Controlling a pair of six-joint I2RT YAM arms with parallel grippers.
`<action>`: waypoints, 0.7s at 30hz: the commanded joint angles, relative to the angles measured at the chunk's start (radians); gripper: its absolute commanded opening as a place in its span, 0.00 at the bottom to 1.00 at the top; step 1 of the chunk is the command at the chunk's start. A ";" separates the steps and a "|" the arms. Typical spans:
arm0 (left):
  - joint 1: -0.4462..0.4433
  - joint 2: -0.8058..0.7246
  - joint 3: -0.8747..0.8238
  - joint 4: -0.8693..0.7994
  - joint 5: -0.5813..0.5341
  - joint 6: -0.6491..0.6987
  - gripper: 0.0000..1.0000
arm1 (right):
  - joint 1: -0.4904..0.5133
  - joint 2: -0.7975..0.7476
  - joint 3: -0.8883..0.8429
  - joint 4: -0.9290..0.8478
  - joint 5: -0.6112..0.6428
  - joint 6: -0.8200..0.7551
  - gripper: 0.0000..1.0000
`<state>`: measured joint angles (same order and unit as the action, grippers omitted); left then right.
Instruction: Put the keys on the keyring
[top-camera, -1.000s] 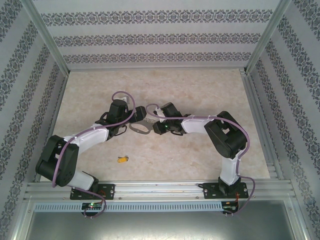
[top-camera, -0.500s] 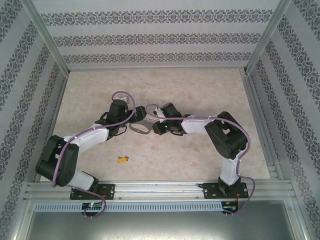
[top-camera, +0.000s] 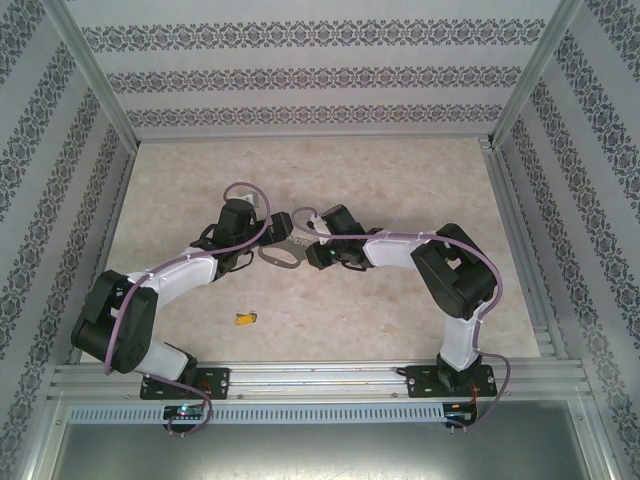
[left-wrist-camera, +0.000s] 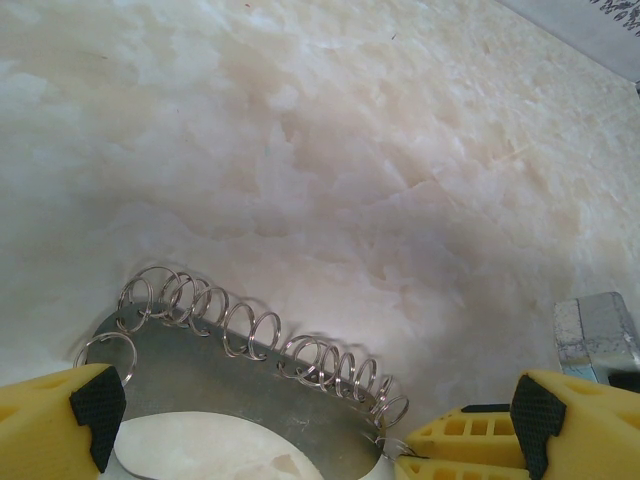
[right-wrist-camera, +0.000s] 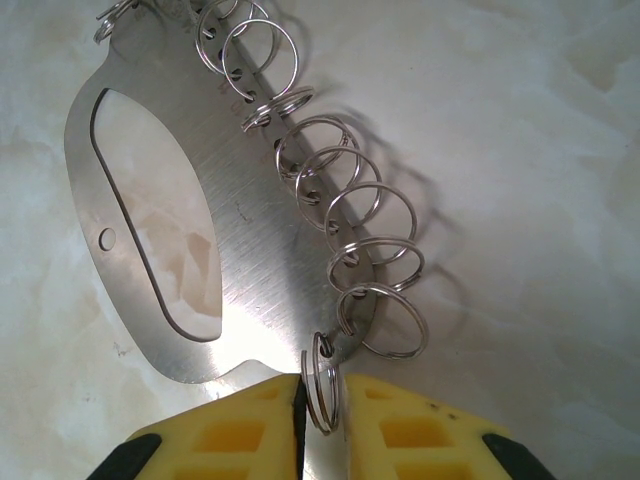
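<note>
On the table, keyring lengthwise left-right.

Two robot arms reach from the near edge and meet mid-table. A grey metal keyring lies between the left gripper and the right gripper. A tiny yellow key lies nearer, left of centre, well apart.
</note>
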<state>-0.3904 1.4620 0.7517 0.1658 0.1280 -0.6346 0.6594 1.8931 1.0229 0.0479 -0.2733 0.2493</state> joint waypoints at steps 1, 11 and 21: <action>0.011 0.001 -0.006 0.042 0.009 -0.010 1.00 | 0.015 -0.014 0.002 -0.010 0.009 -0.007 0.13; 0.010 -0.007 0.008 0.027 0.026 -0.005 1.00 | 0.013 -0.080 -0.020 0.007 0.021 -0.015 0.00; 0.009 -0.064 0.160 -0.106 0.158 -0.006 1.00 | -0.014 -0.352 -0.081 0.058 0.040 -0.050 0.00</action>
<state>-0.3904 1.4544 0.8555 0.1139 0.2337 -0.6342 0.6563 1.6142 0.9611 0.0605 -0.2489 0.2283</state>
